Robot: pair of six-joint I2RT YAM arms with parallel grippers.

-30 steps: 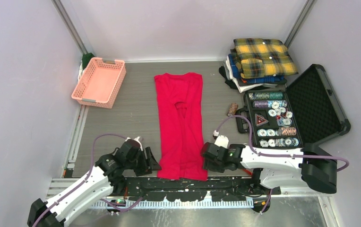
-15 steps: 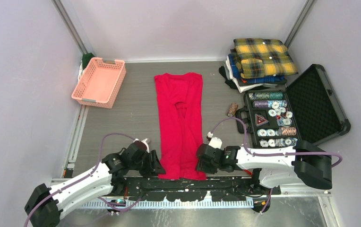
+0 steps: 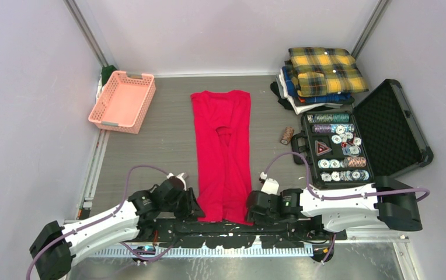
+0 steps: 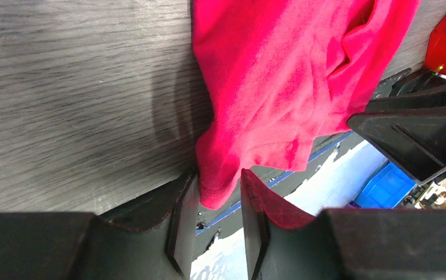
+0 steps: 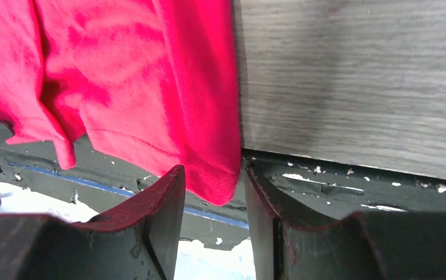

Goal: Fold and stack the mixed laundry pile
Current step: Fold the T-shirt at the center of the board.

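Top view, red T-shirt (image 3: 223, 157): folded into a long narrow strip down the middle of the grey counter (image 3: 162, 146), collar far, hem at the near edge.
Top view, yellow plaid shirt (image 3: 324, 71): folded, on top of a stack of folded clothes (image 3: 293, 100) in the far right corner, well apart from the T-shirt.
Top view, left fingers (image 3: 190, 204): low at the hem's left corner.
Top view, right fingers (image 3: 254, 205): low at the hem's right corner.
Top view, surroundings: a pink basket (image 3: 122, 102) far left; an open black case (image 3: 396, 128) of poker chips on the right.
Left wrist view, red T-shirt (image 4: 279, 76): its hem corner hangs just over the counter (image 4: 75, 87) edge.
Left wrist view, left fingers (image 4: 183, 216): a narrow gap apart, with the hem corner between them. The cloth touches one finger and a sliver of space shows at the other, so nothing is pinched.
Right wrist view, red T-shirt (image 5: 127, 76): its other hem corner droops past the counter (image 5: 355, 76) edge.
Right wrist view, right fingers (image 5: 165, 204): parted, either side of that corner, not clamped on it.
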